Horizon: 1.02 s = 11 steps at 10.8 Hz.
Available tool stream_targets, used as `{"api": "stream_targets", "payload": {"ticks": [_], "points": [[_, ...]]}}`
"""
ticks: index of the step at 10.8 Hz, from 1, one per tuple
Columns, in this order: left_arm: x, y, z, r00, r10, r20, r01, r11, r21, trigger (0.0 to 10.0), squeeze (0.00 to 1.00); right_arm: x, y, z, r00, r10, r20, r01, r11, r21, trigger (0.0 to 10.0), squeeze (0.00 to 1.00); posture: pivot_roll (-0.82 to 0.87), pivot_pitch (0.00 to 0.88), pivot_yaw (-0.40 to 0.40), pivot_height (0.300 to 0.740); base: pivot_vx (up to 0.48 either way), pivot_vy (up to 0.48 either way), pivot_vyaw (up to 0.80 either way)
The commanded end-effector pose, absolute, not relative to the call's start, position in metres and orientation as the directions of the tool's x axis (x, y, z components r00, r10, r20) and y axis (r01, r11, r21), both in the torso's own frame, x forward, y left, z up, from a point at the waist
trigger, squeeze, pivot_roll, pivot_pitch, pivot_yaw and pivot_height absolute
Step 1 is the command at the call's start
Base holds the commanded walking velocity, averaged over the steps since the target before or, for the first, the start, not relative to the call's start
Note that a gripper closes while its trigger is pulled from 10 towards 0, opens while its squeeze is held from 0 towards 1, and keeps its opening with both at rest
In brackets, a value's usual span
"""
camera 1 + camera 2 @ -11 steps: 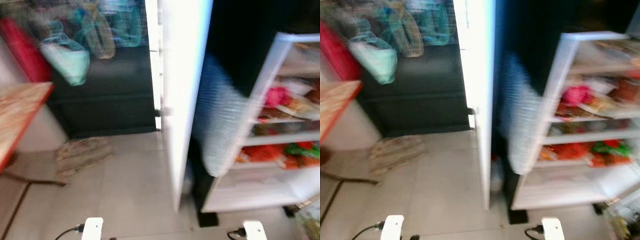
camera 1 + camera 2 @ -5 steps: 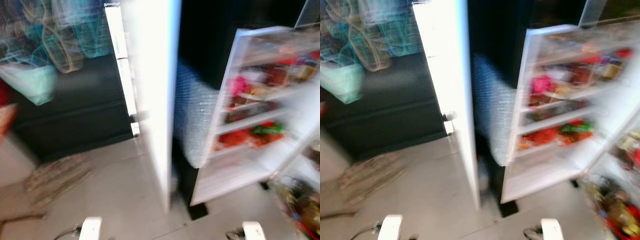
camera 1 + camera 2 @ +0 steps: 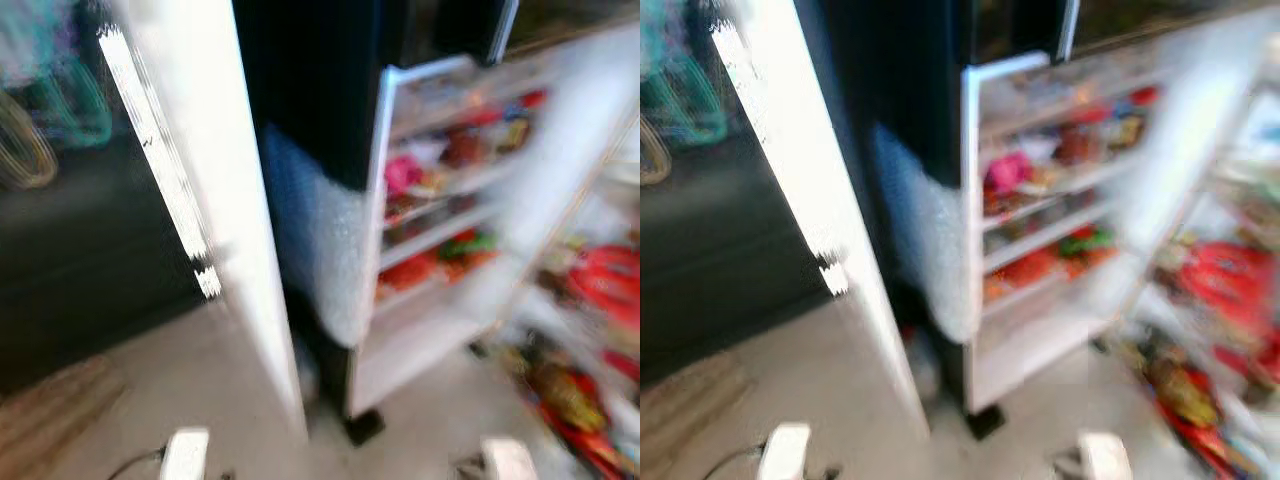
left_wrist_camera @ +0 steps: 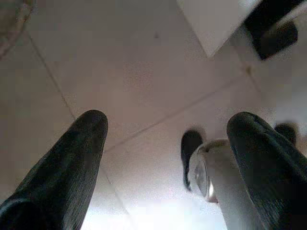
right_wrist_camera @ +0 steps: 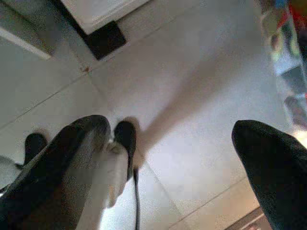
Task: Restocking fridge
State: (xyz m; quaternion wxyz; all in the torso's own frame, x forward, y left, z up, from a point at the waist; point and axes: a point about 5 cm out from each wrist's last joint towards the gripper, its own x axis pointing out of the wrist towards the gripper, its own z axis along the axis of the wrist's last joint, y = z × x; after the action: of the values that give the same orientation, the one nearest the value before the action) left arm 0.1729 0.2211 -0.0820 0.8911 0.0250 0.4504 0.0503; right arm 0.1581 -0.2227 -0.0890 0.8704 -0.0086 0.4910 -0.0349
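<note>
The fridge stands open, blurred in the eye views. A white panel beside it is seen edge-on, and the fridge's inside holds shelves of red, pink and green packets. Between them lies the fridge's dark outer side, with a pale textured sheet [image 3: 320,250] low down. A heap of red and yellow packets [image 3: 580,390] sits in the open fridge door at the right. My left gripper [image 4: 168,127] hangs open over bare floor tiles. My right gripper [image 5: 175,132] is open too, above tiles, nothing between its fingers.
A dark low cabinet [image 3: 80,250] stands at the left with a woven mat [image 3: 50,420] on the floor before it. Pale tiled floor [image 3: 400,440] lies in front of the fridge. My feet and a cable show below the grippers in the wrist views.
The camera has swung to the right: the fridge has slid leftward in view, the table and red object at the left are gone, and the fridge door packets at the right have come in.
</note>
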Motion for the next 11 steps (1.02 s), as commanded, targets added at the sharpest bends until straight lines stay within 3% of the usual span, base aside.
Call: {"api": "stream_targets", "payload": {"ticks": [1,2,6,9,11], "points": [[0.171,0.217,-0.084,0.576,0.103,-0.811,-0.059,0.995,0.085,10.0,0.0,0.151,-0.233,-0.09,0.495,-0.095,-0.864,0.064,0.995,-0.073,10.0,0.0,0.02,0.015,0.046,0.74,0.0,0.0,-0.78],[0.171,0.217,-0.084,0.575,0.104,-0.812,-0.058,0.995,0.086,10.0,0.0,0.151,-0.233,-0.09,0.495,-0.095,-0.864,0.064,0.995,-0.073,10.0,0.0,0.02,0.015,0.046,0.74,0.0,0.0,-0.79],[0.17,0.217,-0.084,0.572,0.102,-0.814,-0.05,0.995,0.09,10.0,0.0,0.149,-0.234,-0.09,0.493,-0.121,-0.862,0.106,0.991,-0.078,10.0,0.0,0.01,0.015,0.048,0.74,0.0,0.0,0.0],[0.169,0.217,-0.085,0.567,0.107,-0.816,-0.045,0.994,0.099,10.0,0.0,0.141,-0.24,-0.092,0.443,-0.289,-0.849,0.363,0.923,-0.126,10.0,0.0,0.0,0.016,0.048,0.74,0.0,0.0,0.0],[0.168,0.218,-0.085,0.563,0.11,-0.819,-0.041,0.994,0.106,10.0,0.0,0.13,-0.244,-0.093,0.335,-0.471,-0.816,0.629,0.757,-0.179,10.0,0.0,-0.01,0.014,0.053,0.74,0.0,0.0,0.0]]}}
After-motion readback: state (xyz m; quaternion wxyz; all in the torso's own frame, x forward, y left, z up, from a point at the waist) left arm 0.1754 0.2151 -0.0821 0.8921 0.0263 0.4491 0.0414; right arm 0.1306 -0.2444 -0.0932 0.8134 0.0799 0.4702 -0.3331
